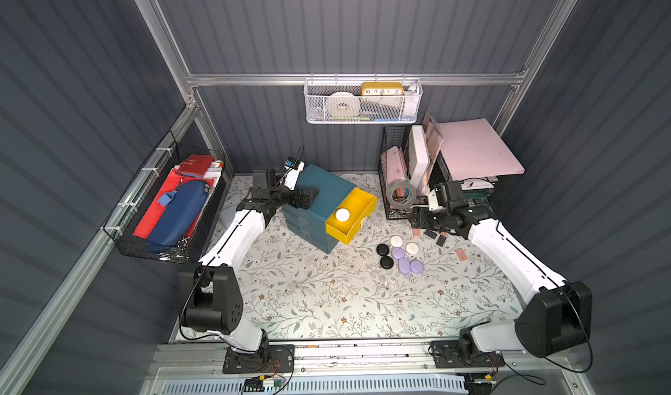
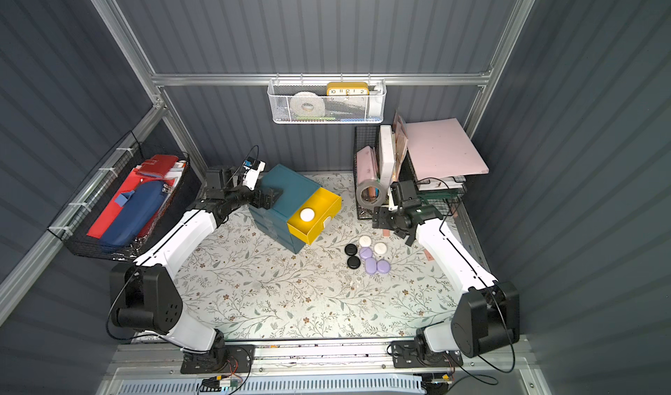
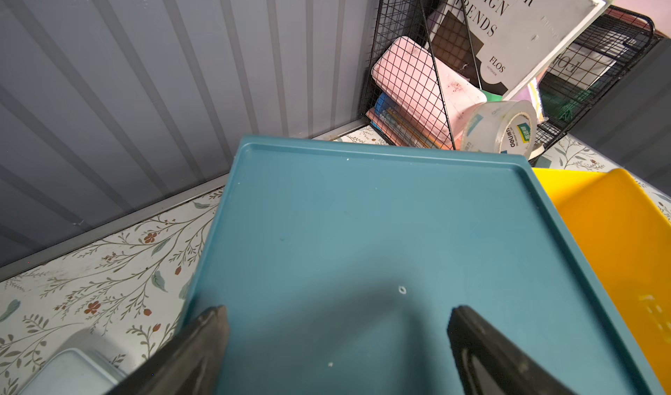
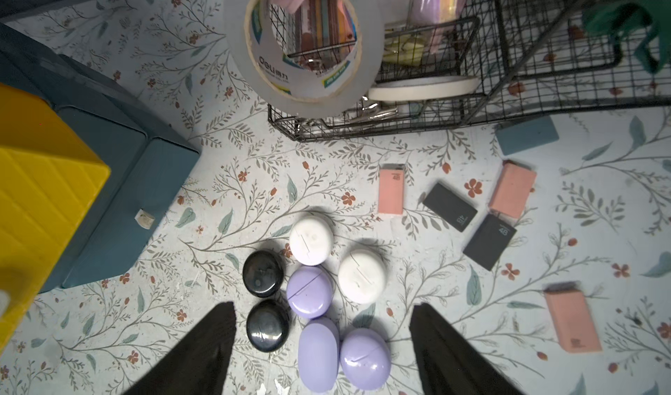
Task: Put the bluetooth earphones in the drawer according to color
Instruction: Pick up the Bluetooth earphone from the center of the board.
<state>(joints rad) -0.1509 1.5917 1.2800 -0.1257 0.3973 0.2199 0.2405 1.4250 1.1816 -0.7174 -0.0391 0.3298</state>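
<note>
Cabinet: a teal cabinet (image 1: 316, 186) stands at an angle on the bench (image 1: 326, 302), toward the far edge and left of the middle.
Yellow drawer: the top yellow drawer (image 1: 345, 234) stands pulled out, pointing toward the right edge.
Teal drawers: the two teal drawers (image 4: 109, 201) beneath it are shut, and a small white handle shows on one.
In the drawer: a single white case (image 1: 342, 214) lies in the yellow drawer, near the end by the cabinet.
White on the bench: two white cases (image 4: 311, 240) lie at the far side of a tight cluster.
Lavender: three lavender cases (image 4: 309, 291) lie pressed together, just beside the white ones.
Black: two black cases (image 4: 263, 273) lie on the cluster's cabinet side.
Cluster: it lies right of the bench's middle, near the yellow drawer's front but apart from it.
Left pincer: the left pincer (image 3: 337, 320) is spread wide and empty over the cabinet's top; I cannot tell if it touches.
Right pincer: the right pincer (image 4: 323, 315) is spread wide and empty, raised above the bench between the cluster and the wire rack (image 4: 544, 66).
Nearby: a tape roll (image 4: 301, 41) leans on the rack, and pink and black chips (image 4: 391, 191) lie scattered toward the right edge.
</note>
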